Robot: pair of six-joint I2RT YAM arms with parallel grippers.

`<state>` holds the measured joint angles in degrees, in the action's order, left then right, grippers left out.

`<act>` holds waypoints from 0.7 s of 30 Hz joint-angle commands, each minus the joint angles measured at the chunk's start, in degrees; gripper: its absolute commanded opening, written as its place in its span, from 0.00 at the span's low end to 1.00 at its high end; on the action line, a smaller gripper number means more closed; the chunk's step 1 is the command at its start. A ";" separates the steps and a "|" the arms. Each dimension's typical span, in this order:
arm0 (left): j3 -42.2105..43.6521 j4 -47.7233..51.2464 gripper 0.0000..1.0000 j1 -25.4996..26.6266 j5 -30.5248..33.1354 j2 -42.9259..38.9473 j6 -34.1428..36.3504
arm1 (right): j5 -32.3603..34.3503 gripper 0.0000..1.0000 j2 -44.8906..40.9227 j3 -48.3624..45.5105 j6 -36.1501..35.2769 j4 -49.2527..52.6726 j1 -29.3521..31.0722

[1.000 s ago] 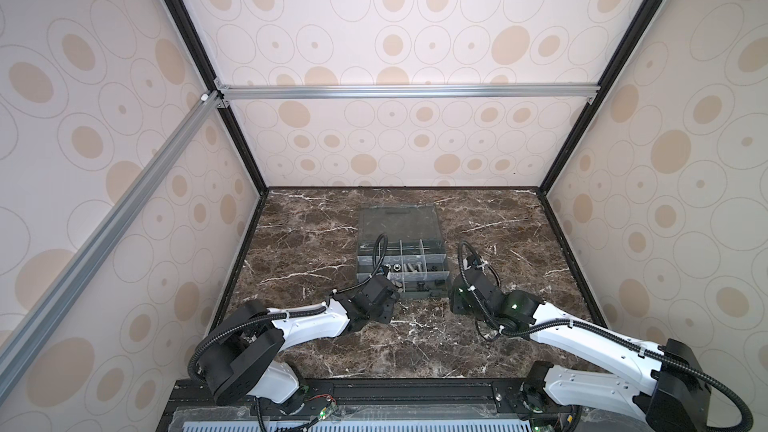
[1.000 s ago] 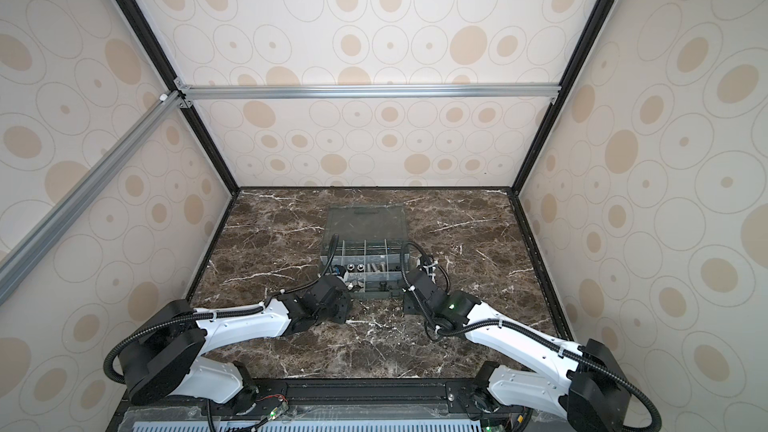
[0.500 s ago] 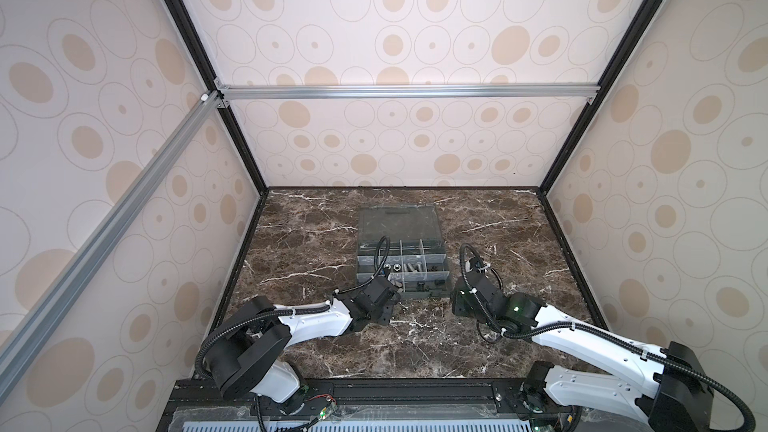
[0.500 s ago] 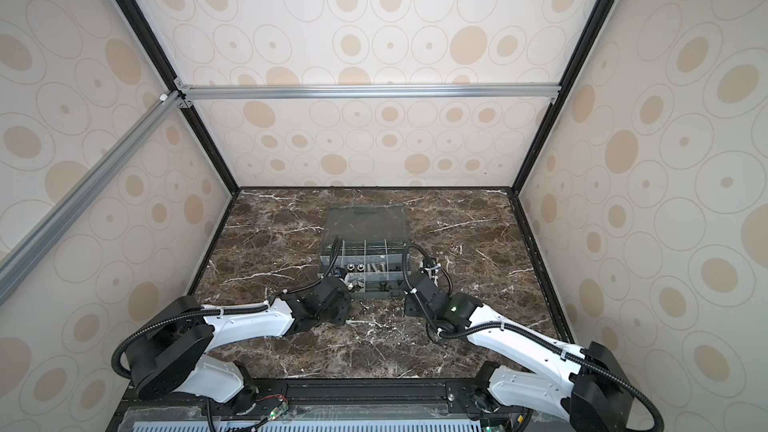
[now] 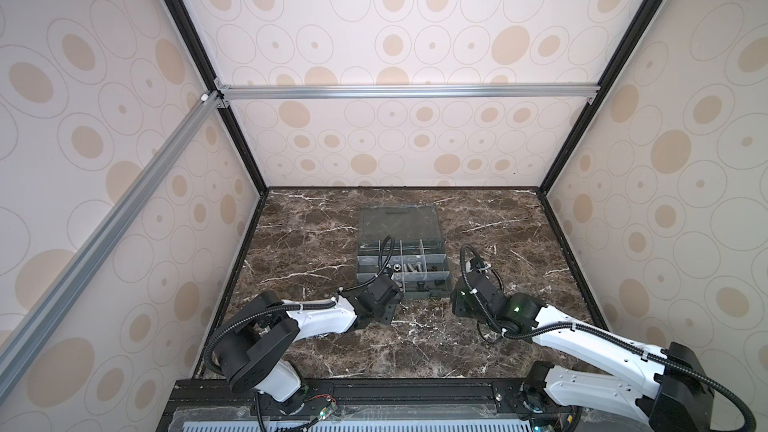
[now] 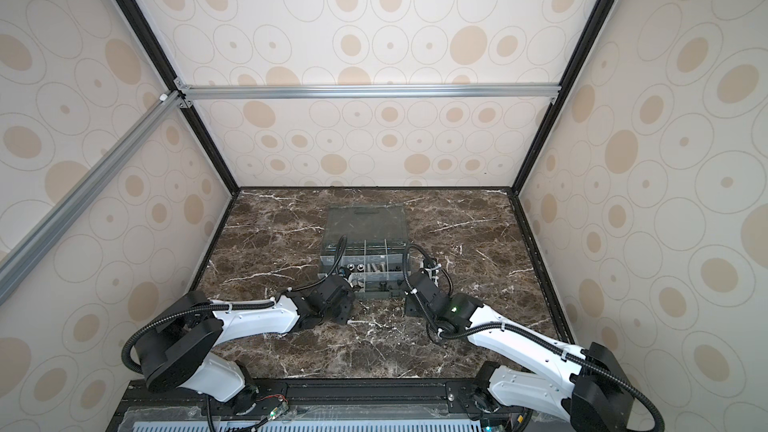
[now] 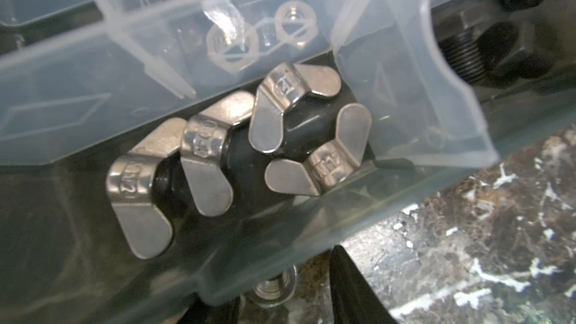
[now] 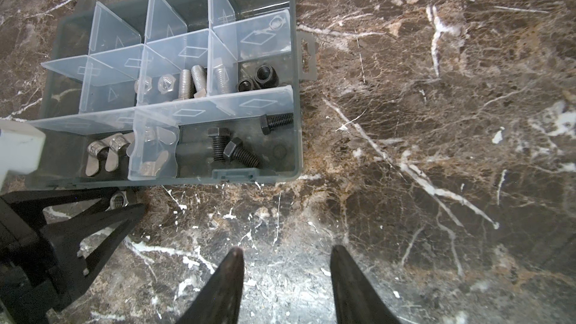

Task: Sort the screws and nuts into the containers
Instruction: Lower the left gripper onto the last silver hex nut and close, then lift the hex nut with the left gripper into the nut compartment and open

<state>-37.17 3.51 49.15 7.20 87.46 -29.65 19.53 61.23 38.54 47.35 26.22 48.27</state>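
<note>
Left tool (image 8: 131, 201) edged closer to the box (image 8: 297, 138), open around a silver nut (image 7: 274, 286) just outside its front wall. Right tool (image 8: 286, 249) gaped empty beside the box. Risk: fingers could catch that wall.

White arms (image 5: 320, 318) (black joints (image 5: 257, 353), cables (image 5: 387, 252))

The white-and-black left arm (image 5: 320, 317) stretches low and forward, its black left gripper (image 8: 127, 199) open, with a small silver hex nut (image 7: 274, 288) between its fingertips. The white-and-black right arm (image 5: 582, 336) also reaches low; its black right gripper (image 8: 286, 263) hovers with fingers parted, empty.
</note>
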 commanded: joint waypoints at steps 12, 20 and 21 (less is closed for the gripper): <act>-0.91 1.17 0.33 0.94 0.38 1.09 1.96 | 0.94 0.49 -0.76 -1.18 1.37 1.19 -0.31; 0.78 1.41 0.24 1.49 0.36 0.37 1.38 | 0.91 0.49 -1.12 -1.28 1.36 1.15 -0.30; 0.97 1.53 0.23 1.56 0.44 0.05 1.44 | 0.95 0.49 -1.14 -1.15 1.27 1.17 -0.30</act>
<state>-37.32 3.29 49.98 7.44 87.94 -28.62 19.53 61.10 37.78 47.57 26.24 48.27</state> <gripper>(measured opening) 0.257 0.487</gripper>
